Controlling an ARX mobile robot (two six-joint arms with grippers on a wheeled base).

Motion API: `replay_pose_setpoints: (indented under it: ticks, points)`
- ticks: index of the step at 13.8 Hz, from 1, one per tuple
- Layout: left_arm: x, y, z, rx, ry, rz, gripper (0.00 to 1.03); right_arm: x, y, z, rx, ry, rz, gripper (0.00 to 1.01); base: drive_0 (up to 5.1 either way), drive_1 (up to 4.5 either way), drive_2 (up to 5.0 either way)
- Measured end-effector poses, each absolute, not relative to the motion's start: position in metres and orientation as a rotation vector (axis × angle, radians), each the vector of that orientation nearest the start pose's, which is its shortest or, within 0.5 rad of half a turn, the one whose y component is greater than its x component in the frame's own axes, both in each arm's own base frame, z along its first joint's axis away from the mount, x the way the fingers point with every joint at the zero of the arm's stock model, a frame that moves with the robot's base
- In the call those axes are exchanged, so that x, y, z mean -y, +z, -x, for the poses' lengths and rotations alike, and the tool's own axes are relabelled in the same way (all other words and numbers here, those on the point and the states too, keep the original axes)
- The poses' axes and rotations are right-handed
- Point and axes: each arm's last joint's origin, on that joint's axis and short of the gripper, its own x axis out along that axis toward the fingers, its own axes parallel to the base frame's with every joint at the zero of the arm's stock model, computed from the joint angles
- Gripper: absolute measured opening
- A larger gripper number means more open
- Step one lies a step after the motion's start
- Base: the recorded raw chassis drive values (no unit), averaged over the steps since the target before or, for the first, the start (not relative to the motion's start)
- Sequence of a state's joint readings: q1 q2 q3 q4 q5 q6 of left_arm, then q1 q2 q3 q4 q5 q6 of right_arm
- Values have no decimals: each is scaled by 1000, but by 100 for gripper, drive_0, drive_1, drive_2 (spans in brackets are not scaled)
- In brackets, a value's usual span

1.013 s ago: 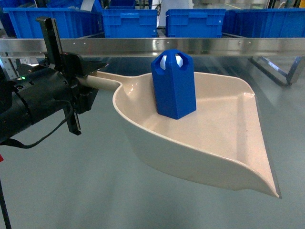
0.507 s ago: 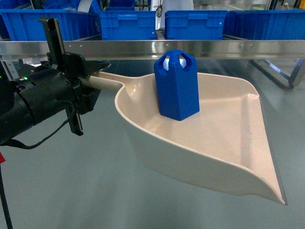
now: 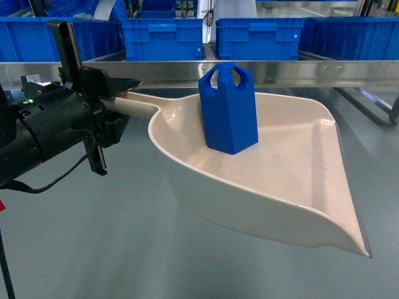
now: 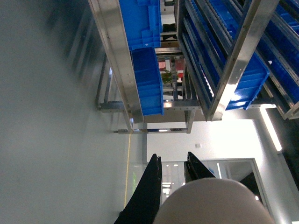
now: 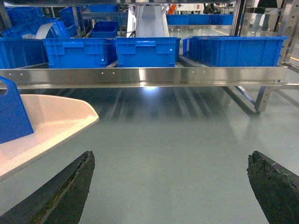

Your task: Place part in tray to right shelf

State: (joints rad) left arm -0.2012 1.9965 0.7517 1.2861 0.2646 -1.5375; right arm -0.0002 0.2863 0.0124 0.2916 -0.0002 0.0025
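The carrying step is in hand: the left hand (image 3: 109, 103) grips the tray (image 3: 299, 180) by its handle, the part (image 3: 228, 109) standing upright near the tray's back wall. Next, tray and part must go to the right shelf (image 3: 280, 70) beyond, kept level. Only the right wrist view shows the right hand (image 5: 170, 182), spread wide and holding nothing.

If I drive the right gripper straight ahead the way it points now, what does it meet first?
Probably the right shelf's front rail. The open right gripper sees only bare floor before it; the tray lies off to its left. Depth is unclear.
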Motion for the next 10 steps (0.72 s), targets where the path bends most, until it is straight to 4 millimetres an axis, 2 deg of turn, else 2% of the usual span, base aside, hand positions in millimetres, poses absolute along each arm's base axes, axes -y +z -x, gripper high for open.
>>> replay_pose_setpoints:
  ticks: [5,10]
  points:
    - [79,134,-351,-332,-397,1506,12,0,172,-116,23,0,-2,98,7,393,-380]
    - [78,135,-352,-324,-392,1506,12,0,171,-116,20,0,-2,98,299,192,-495]
